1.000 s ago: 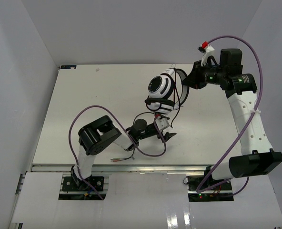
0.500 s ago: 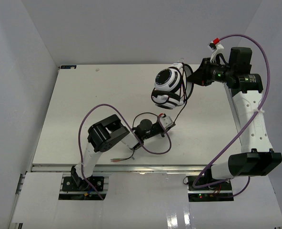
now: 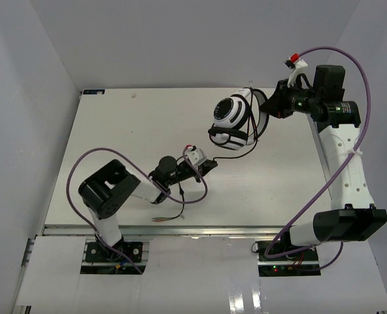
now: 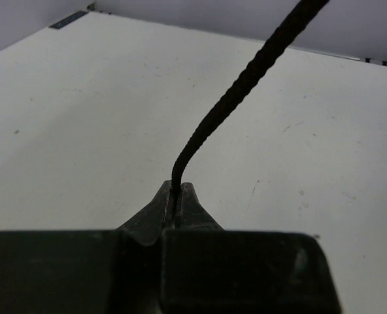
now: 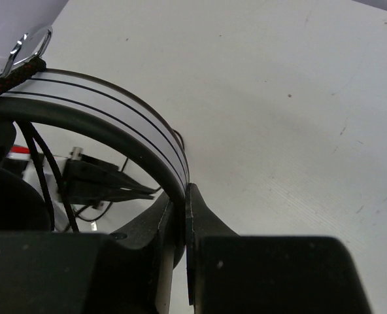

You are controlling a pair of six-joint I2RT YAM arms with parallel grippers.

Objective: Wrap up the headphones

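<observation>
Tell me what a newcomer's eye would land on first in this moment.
The white headphones stand out, held up over the far right of the table by the right gripper, clamped on their headband. Near the middle, the left gripper pinches their thin black cable.

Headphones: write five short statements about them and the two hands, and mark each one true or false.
1. The right hand grips the headphones by the headband. True.
2. The left hand is open and empty. False: it is shut on the thin black cable.
3. The headphones are red all over. False: they are white and black.
4. The cable rises from between the left hand's fingertips. True.
5. Both hands hold the headband. False: only the right hand does; the left hand holds the cable.
</observation>
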